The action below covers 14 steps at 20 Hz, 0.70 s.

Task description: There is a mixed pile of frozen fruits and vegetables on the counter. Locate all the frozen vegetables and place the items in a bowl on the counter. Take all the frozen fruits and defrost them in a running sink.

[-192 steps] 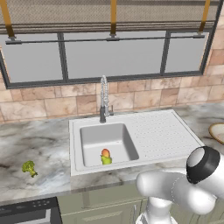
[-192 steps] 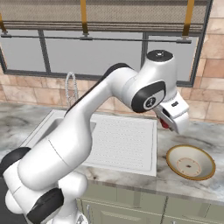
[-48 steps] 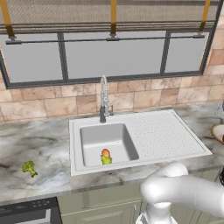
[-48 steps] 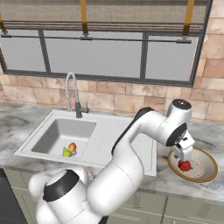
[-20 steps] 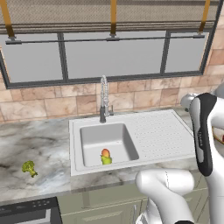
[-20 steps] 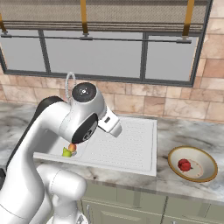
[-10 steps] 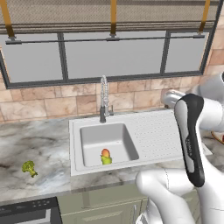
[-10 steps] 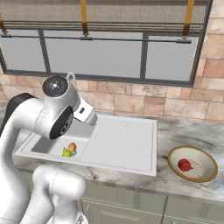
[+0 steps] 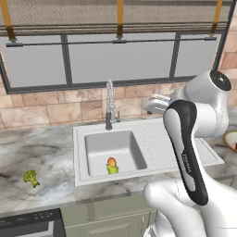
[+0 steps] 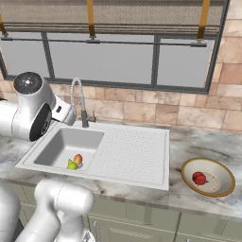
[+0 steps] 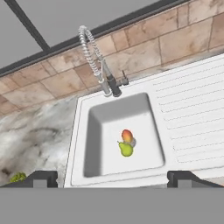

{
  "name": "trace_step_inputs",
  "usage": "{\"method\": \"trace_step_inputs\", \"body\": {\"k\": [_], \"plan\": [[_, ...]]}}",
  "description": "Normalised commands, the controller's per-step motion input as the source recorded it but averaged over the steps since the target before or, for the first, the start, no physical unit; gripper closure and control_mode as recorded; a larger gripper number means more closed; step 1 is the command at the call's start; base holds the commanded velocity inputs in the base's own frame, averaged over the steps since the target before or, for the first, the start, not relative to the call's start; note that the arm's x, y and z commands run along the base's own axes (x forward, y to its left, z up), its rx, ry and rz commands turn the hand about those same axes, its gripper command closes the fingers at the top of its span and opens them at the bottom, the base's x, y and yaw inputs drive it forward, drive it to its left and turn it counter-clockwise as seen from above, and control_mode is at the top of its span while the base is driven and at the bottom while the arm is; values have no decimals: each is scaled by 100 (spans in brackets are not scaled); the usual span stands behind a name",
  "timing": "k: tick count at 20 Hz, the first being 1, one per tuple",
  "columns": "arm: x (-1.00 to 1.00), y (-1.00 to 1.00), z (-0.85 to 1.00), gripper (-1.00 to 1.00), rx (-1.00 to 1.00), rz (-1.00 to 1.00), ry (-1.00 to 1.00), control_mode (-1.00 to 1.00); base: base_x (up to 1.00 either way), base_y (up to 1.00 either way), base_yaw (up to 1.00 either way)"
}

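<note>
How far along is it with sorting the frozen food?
Done: both fruits, the yellow-green fruit and orange-red fruit, lie in the sink, and the red piece sits in the bowl. In hand: nothing visible. Left: the broccoli on the counter; no water visibly runs from the faucet.

fruits [image 11: 126, 142] in sink [image 11: 83, 131], broccoli [image 9: 31, 177] — counter [image 9: 28, 152]

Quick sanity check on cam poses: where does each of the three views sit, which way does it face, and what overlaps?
Left base view: behind the arm, to its left, facing the sink; white arm at right; broccoli on the counter at left.
Right base view: behind, to its right, facing the same sink; arm at left; bowl holding the red piece.
Hand view: above the basin, looking down; tool fingertips at bottom, apart.
Shared: the faucet and two fruits in the basin.
</note>
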Motion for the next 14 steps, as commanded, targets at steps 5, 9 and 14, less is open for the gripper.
{"method": "trace_step_inputs", "body": {"k": [5,9,14], "plan": [[-25,83,2,-100,-1,20,0,-100,0,0,0],[-12,83,3,-100,0,20,0,-100,0,0,0],[-7,78,6,-100,0,20,0,-100,0,0,0]]}}
